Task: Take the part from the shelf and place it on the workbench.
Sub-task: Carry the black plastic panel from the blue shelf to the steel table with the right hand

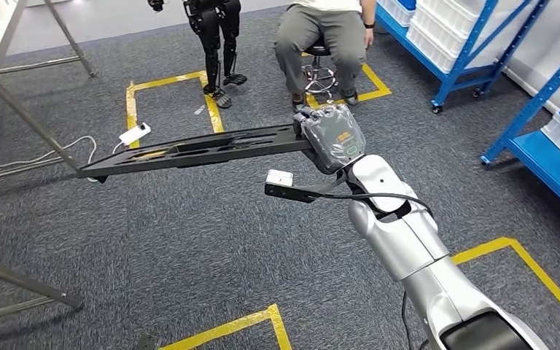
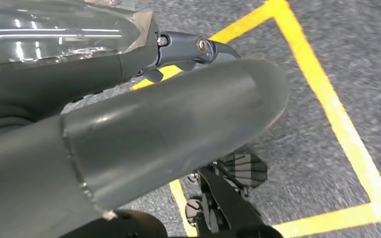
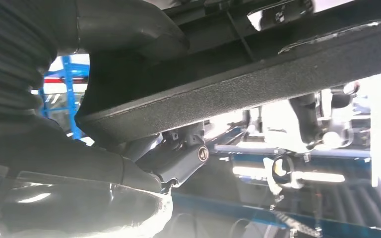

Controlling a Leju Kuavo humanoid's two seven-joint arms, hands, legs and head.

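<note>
Head view first: the right hand (image 1: 333,137) is wrapped around one end of the part (image 1: 189,152), a long flat black bar with cut-outs that sticks out level to the left, up in the air over the grey carpet (image 1: 211,240). So one part, and it's held well off the floor. A person (image 1: 321,40) sits on a stool (image 1: 319,73) past the hand, another dark robot (image 1: 215,36) stands next to them, and there are two blue shelf racks (image 1: 474,51) off to the right. One white power strip (image 1: 134,134) lies on the carpet, with yellow tape (image 1: 168,82) boxes marked around.

Left wrist view: the left hand (image 2: 129,129) hangs over carpet and yellow tape. A thick grey thumb and a dark fingertip show, nothing in them, but I can't tell how far apart the fingers are.

Right wrist view: the part's rough black edge (image 3: 258,84) runs across the frame, clamped between thumb and fingers (image 3: 178,158).
</note>
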